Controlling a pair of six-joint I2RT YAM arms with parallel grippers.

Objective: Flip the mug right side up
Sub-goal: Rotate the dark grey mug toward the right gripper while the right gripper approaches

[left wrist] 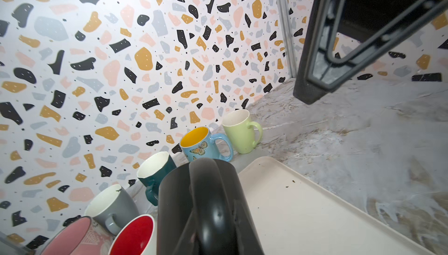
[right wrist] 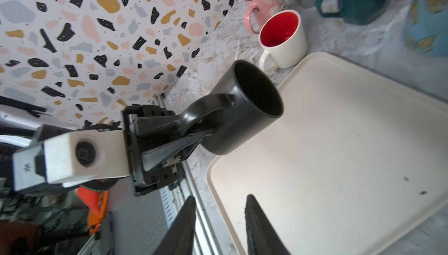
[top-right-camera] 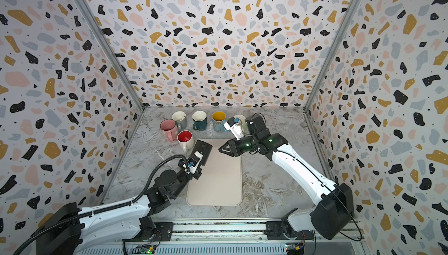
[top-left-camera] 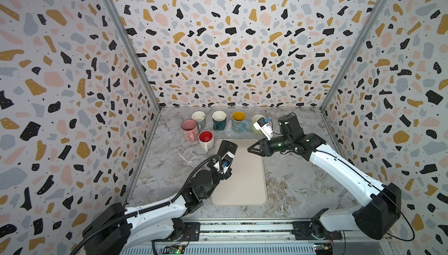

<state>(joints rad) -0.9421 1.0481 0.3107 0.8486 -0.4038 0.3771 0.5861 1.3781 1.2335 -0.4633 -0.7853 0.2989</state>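
The black mug (top-left-camera: pixel 226 147) (top-right-camera: pixel 204 150) hangs tilted over the far left corner of the beige tray (top-left-camera: pixel 242 188) (top-right-camera: pixel 218 188). My left gripper (top-left-camera: pixel 225 160) (top-right-camera: pixel 196 159) is shut on its handle. In the right wrist view the mug (right wrist: pixel 244 110) turns its dark mouth toward the camera, and the left gripper (right wrist: pixel 180 132) pinches the handle loop. In the left wrist view the handle and side of the mug (left wrist: pixel 194 205) fill the foreground. My right gripper (top-left-camera: pixel 251 149) (top-right-camera: pixel 221 150) (right wrist: pixel 219 200) hovers open and empty just right of the mug, above the tray.
Several upright mugs stand along the back: pink (top-left-camera: pixel 189 126), grey (top-left-camera: pixel 199 118), teal (top-left-camera: pixel 219 120), blue with a butterfly (top-left-camera: pixel 238 121), pale green (top-left-camera: pixel 257 123). A white mug with a red inside (top-left-camera: pixel 206 139) stands close beside the tray's far left corner.
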